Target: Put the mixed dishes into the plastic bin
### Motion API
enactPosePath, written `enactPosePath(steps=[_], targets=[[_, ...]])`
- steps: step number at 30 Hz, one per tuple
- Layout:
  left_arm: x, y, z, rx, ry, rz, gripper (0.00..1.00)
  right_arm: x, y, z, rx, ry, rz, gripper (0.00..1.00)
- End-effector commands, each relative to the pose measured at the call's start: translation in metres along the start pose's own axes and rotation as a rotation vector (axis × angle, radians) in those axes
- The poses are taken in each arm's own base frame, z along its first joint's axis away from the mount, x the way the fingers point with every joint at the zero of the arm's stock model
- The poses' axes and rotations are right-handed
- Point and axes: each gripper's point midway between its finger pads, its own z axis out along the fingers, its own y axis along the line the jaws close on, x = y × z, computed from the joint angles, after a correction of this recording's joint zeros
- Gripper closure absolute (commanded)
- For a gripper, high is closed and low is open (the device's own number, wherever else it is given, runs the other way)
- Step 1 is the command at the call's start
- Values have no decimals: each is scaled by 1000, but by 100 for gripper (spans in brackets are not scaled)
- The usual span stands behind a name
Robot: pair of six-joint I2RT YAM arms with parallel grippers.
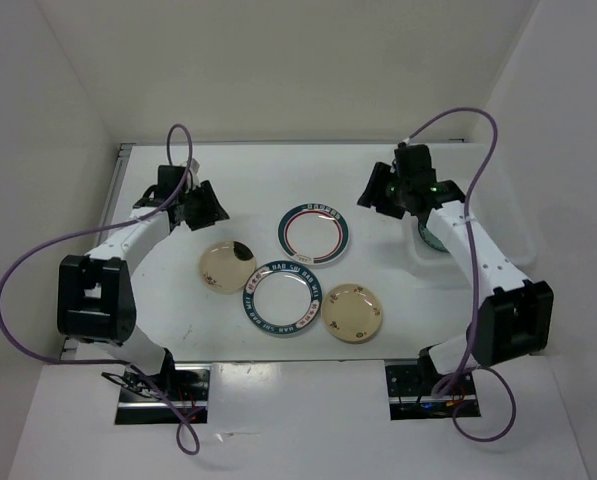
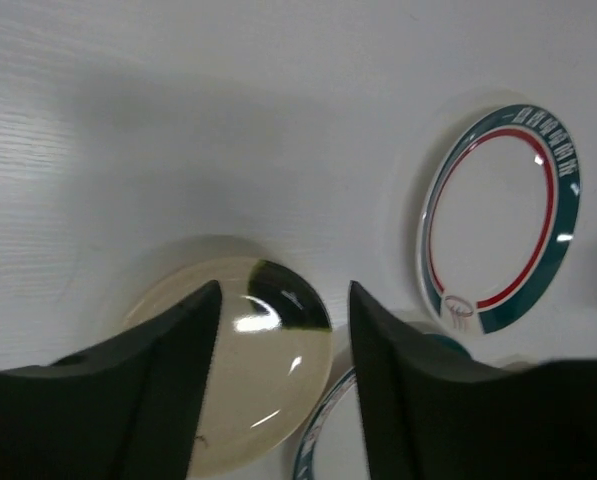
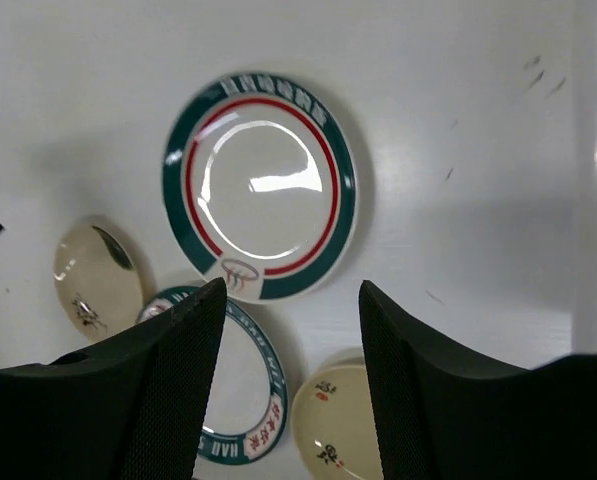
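Two white plates with dark teal rims lie mid-table, one farther back and one nearer. A cream flower-marked plate lies left of them and another right of them. The plastic bin sits at the right, partly under my right arm, with the teal-blue saucer in it. My left gripper is open above the left cream plate. My right gripper is open, high up to the right of the far teal plate. The clear cup is not in view.
White walls enclose the table at the back and sides. The bin's wall runs along the right edge of the right wrist view. Purple cables loop off both arms.
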Motion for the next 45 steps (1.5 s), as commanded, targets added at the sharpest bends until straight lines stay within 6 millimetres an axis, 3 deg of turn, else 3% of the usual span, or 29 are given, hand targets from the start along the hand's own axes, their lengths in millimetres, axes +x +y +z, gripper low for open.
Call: enactPosePath(steps=[1,2,3,5,8,10,14,18,27,38,42,43,45], targets=[[-13,-22,15,108,-8,-20,47,27,7,26,-60,85,39,39],[-15,-22,24,108,-5,-52,55,34,8,31,-60,101,32,39],[-18,-23,28,110,-8,-67,69,38,3,38,-38,112,33,39],[-13,-20,47,95,15,-109,79,52,5,46,-24,146,15,39],[-4,-27,68,107,64,-127,90,71,5,60,10,188,-13,39],[8,-37,81,115,96,-119,91,88,2,71,35,232,-30,39],[24,-55,94,133,139,-93,99,109,-2,89,69,285,-28,39],[37,-62,102,125,153,-70,100,108,-14,99,137,266,-29,39],[57,-71,114,128,196,-64,100,134,-37,129,220,327,-20,39],[70,-66,127,113,227,-64,100,142,-33,157,193,318,23,40],[72,-72,137,106,225,-48,100,143,-31,162,178,307,47,42],[80,-65,144,90,245,-52,100,147,-34,162,184,315,47,42],[80,-76,148,103,249,-38,100,147,-33,166,179,306,58,42]])
